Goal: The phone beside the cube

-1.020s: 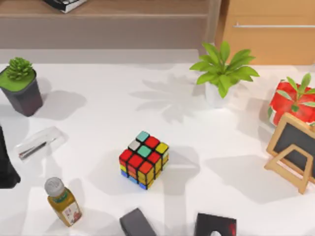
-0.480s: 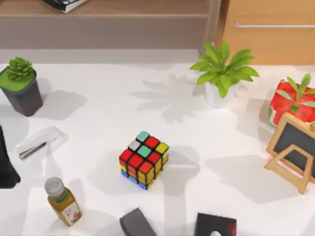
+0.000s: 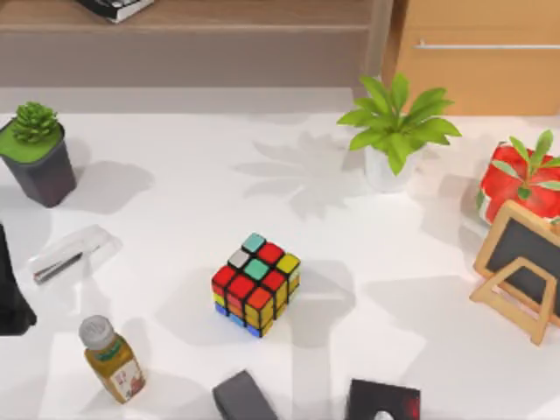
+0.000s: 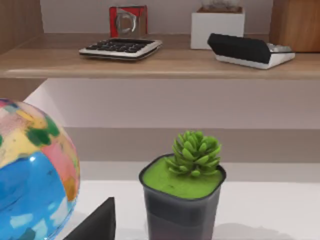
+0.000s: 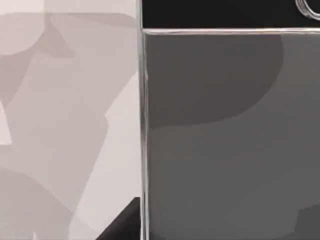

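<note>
Nothing has shifted in the last second. The phone [image 5: 225,135] lies flat close beneath my right gripper; I cannot tell whether that gripper is open or closed. The cube [image 3: 255,284] sits mid-table. The phone looks thin, stiff, glossy and probably slippery, so I'd pinch it across its long silver edges. My left arm [image 3: 10,297] is parked at the table's left edge.

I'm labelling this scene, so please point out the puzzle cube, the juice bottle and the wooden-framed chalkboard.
cube [image 3: 255,283]: top view, red sticker on its upper face.
juice bottle [image 3: 115,361]: top view, shoulder above the label.
chalkboard [image 3: 528,260]: top view, dark board inside the wooden frame.
</note>
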